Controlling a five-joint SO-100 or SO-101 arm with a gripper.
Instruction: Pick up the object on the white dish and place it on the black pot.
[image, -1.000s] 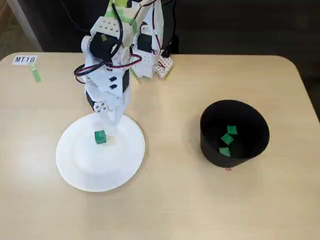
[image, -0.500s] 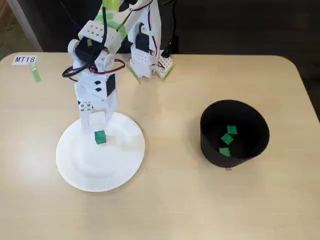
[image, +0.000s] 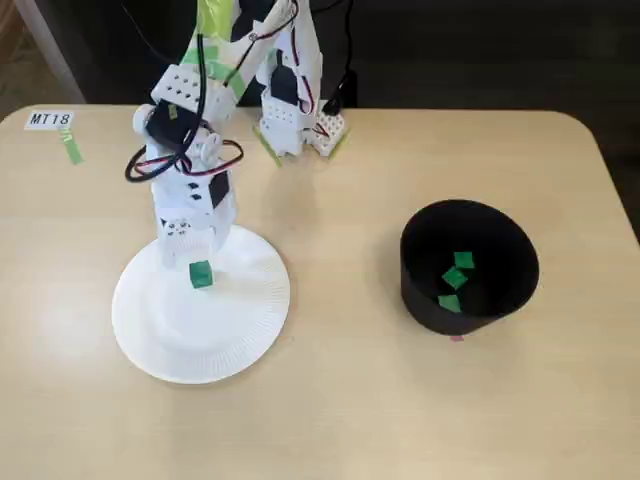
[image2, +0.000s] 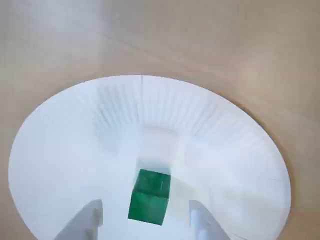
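Note:
A tiny green cube (image: 200, 274) lies on the white dish (image: 240, 325) at the table's left in the fixed view. My gripper (image: 196, 258) hangs just above and behind the cube, open. From the wrist, the cube (image2: 149, 196) sits between the two white fingertips (image2: 85, 220), one on each side, not touching it, and the dish's ribbed rim (image2: 215, 115) fills most of the frame. The black pot (image: 500, 310) stands at the right, holding several small green cubes (image: 462, 260).
The arm's base (image: 295, 125) stands at the table's back edge with cables trailing. A white label and a green tape strip (image: 70, 145) lie at the back left corner. Bare tabletop separates dish and pot.
The arm swung left and lowered over the plate. The fingers came apart and now hang above and behind the cube. The cube and the pot's contents have not moved.

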